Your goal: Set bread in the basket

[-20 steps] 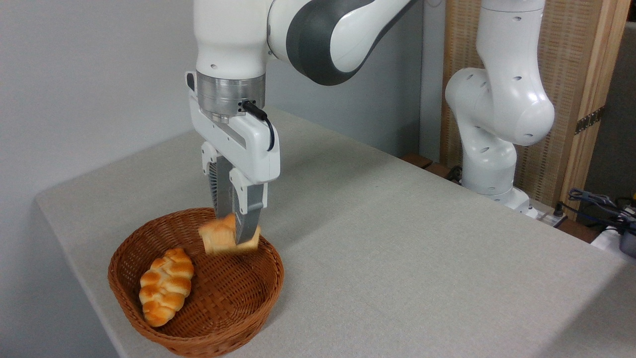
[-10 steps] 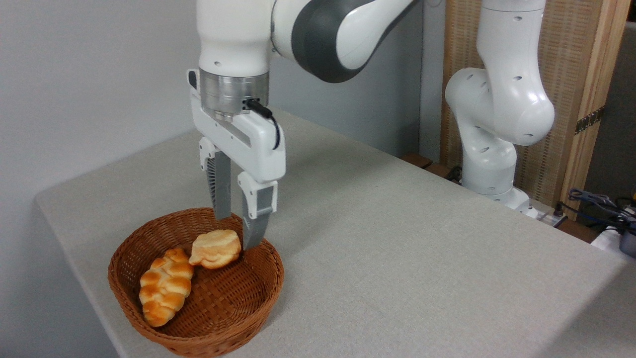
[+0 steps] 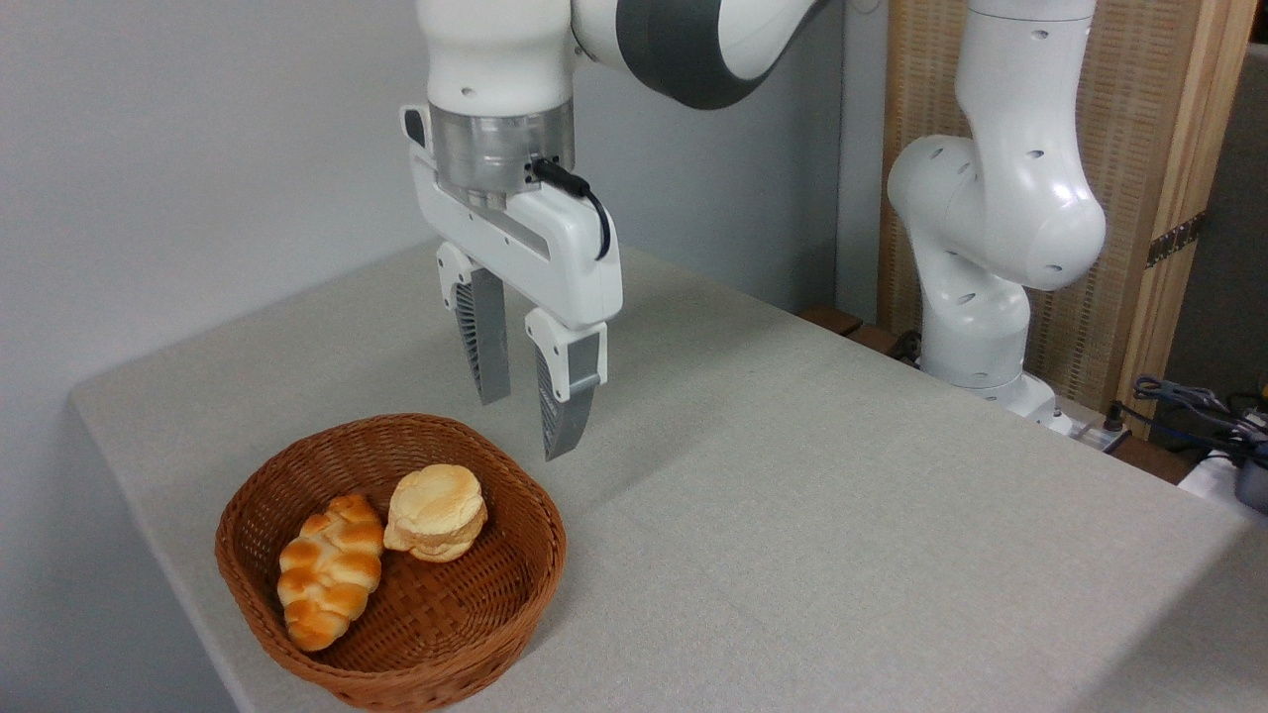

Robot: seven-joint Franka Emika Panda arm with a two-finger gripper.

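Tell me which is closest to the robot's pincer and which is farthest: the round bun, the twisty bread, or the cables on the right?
From the open pincer:
1. Round bun, just below-left, in the basket.
2. Twisty bread, farther left, beside the bun.
3. Cables, far right, off the table.

Bright, even indoor light fills the scene, with colours clear and slightly cool. The grey table (image 3: 792, 515) is evenly lit, darkening a little toward its lower right corner. A soft, faint shadow lies on the table to the right of the basket (image 3: 391, 644), and a darker patch of shade sits inside the basket's near wall. Gentle highlights gleam on the white robot arm (image 3: 1001, 198) and on the glossy braided loaf (image 3: 327, 579); no harsh glare. Focus is sharp across the table, with mild graininess on the pale wall (image 3: 178, 149). Straight edges show no obvious bending.
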